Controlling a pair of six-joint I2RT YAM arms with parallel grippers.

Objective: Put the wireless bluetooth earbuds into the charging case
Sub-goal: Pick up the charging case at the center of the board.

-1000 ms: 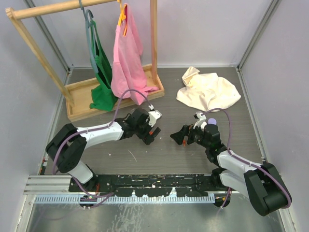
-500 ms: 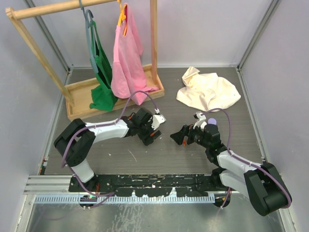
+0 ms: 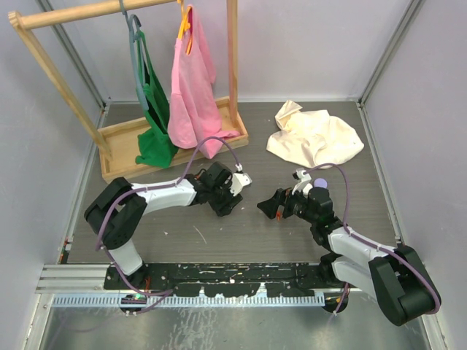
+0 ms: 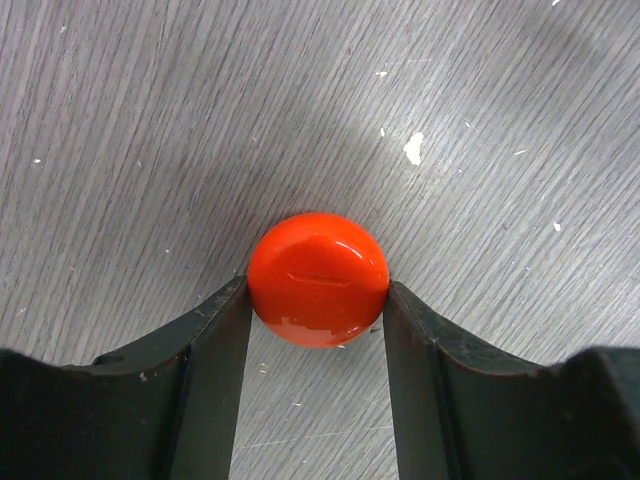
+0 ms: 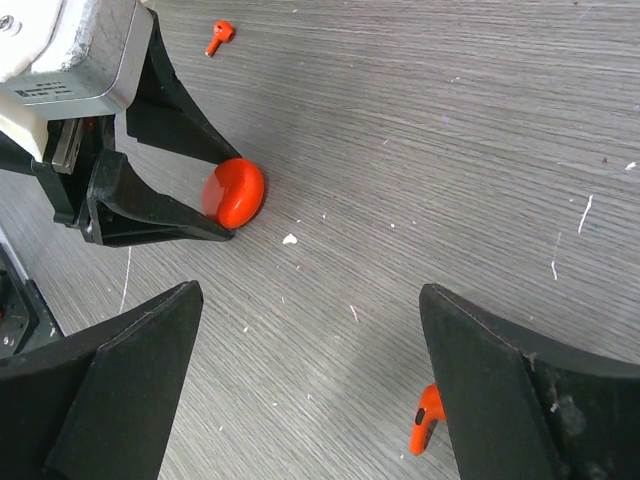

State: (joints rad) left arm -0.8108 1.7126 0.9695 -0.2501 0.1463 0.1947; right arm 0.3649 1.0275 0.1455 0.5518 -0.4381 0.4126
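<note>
A glossy red round charging case (image 4: 318, 278) lies shut on the grey table. My left gripper (image 4: 318, 292) is shut on it, one black finger (image 4: 215, 350) pressed against each side. The right wrist view shows the same case (image 5: 233, 192) between those fingers. My right gripper (image 5: 310, 295) hovers open over bare table, right of the left gripper (image 3: 235, 194). One red earbud (image 5: 425, 420) lies beside its right finger, partly hidden. Another red earbud (image 5: 218, 36) lies beyond the left gripper. From the top view my right gripper (image 3: 268, 205) is at table centre.
At the back left stands a wooden clothes rack (image 3: 117, 157) carrying a green garment (image 3: 153, 109) and a pink one (image 3: 191, 87). A cream cloth (image 3: 314, 138) is heaped at the back right. A small lilac round thing (image 3: 319, 181) shows by the right wrist.
My left gripper moved down a little and its jaws came together onto the red case. The right arm stayed where it was, still open.
</note>
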